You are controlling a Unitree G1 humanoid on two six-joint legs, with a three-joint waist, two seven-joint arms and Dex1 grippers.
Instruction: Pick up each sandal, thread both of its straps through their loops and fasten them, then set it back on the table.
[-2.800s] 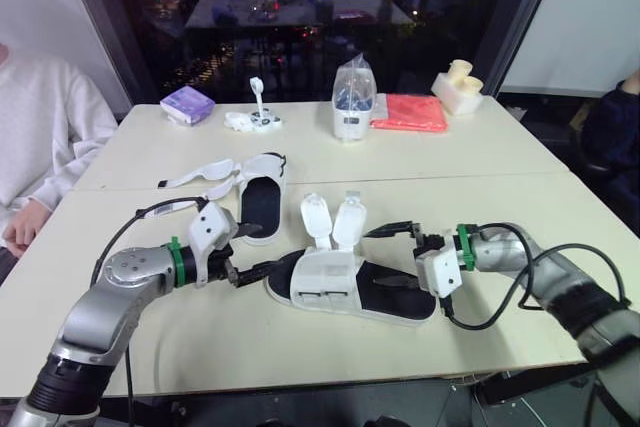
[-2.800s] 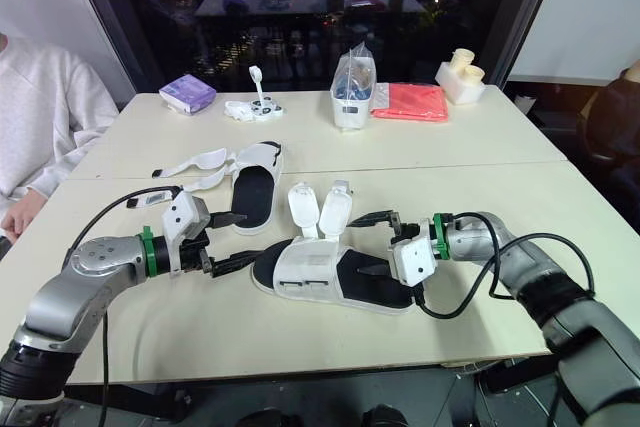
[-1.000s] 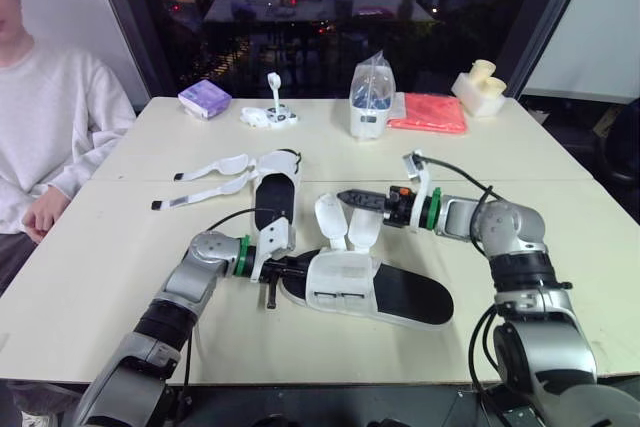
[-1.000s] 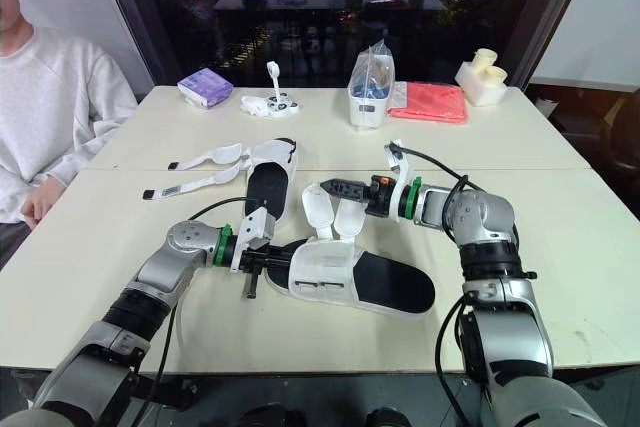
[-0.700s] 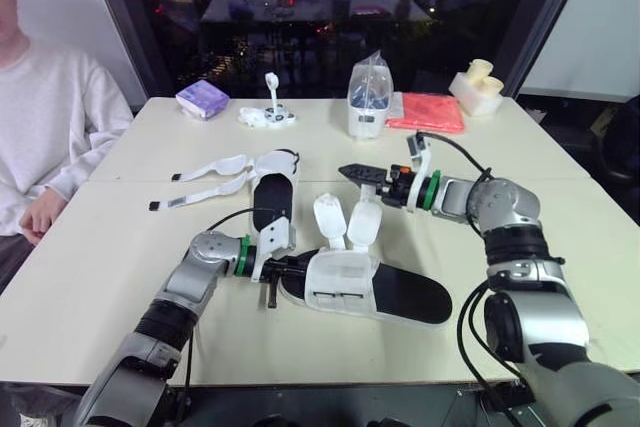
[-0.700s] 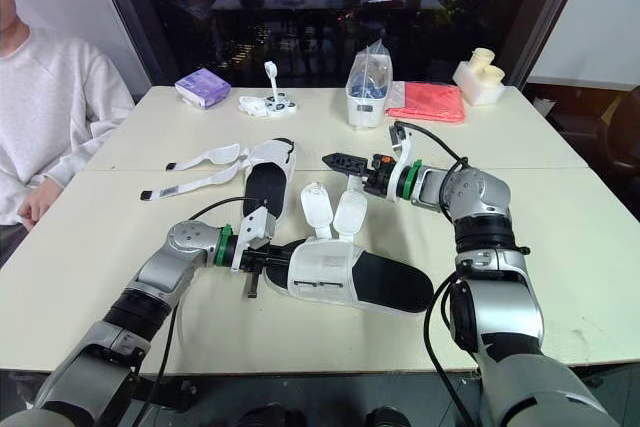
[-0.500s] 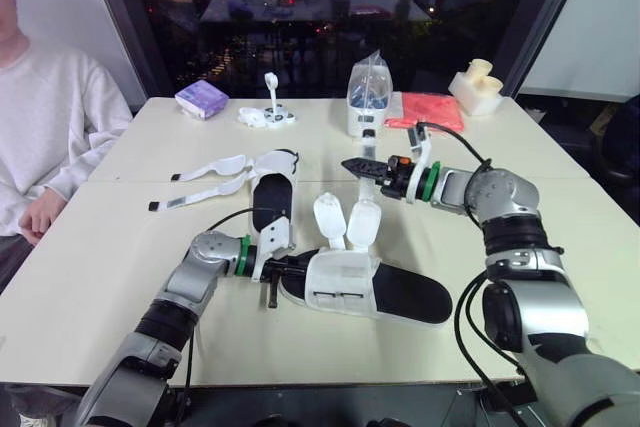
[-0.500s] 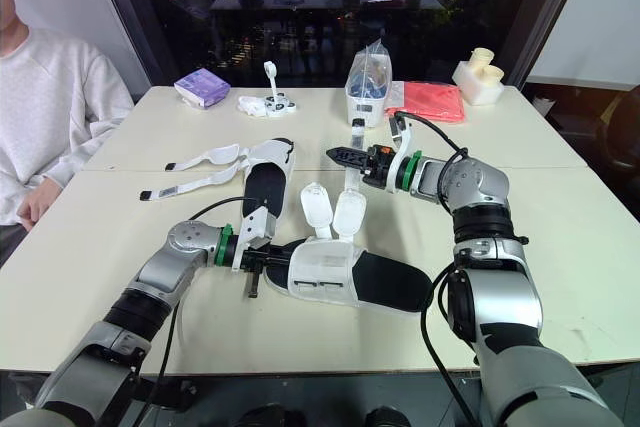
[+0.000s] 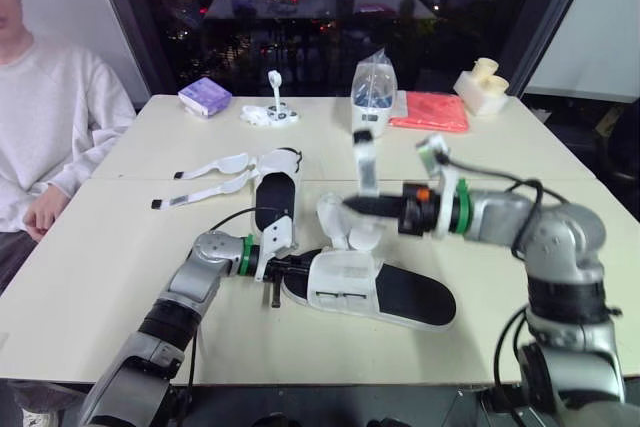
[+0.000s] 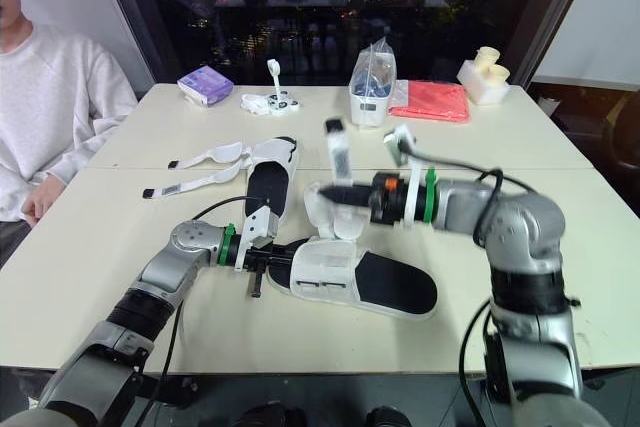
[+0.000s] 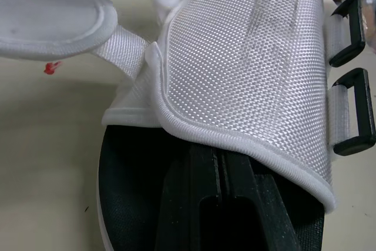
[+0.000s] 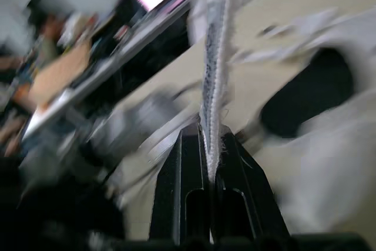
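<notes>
Left eye view has the near sandal [image 9: 405, 297] lying close to the near edge of the tabletop [image 9: 90, 277], about midway along it. Its black footbed faces up and its white mesh upper [image 9: 340, 282] covers its left part. The left jaws reach in from that sandal's left end. In the left wrist view they are pressed together and lie flat on the footbed, with their tips hidden under the mesh. Two black loops [image 11: 358, 113] on the upper's side are unthreaded.

The right jaws come in from the right, above the near sandal, pinching a white strap [image 9: 365, 155] that rises upright from them. The right wrist view shows that strap edge-on, clamped between the two fingers. The sandal's second strap [image 9: 333, 219] stands loose just behind the upper.

The far sandal [image 9: 272, 192] lies left of the tabletop's middle, with its two straps [image 9: 210, 165] spread flat toward the left edge.

Along the far edge sit a purple box [image 9: 205, 97], a small white stand [image 9: 272, 112], a bagged white container [image 9: 372, 102] and a red cloth [image 9: 430, 112]. A cream block [image 9: 480, 85] sits toward the far right corner. A person in a white sweatshirt [image 9: 50, 127] sits at the left edge.
</notes>
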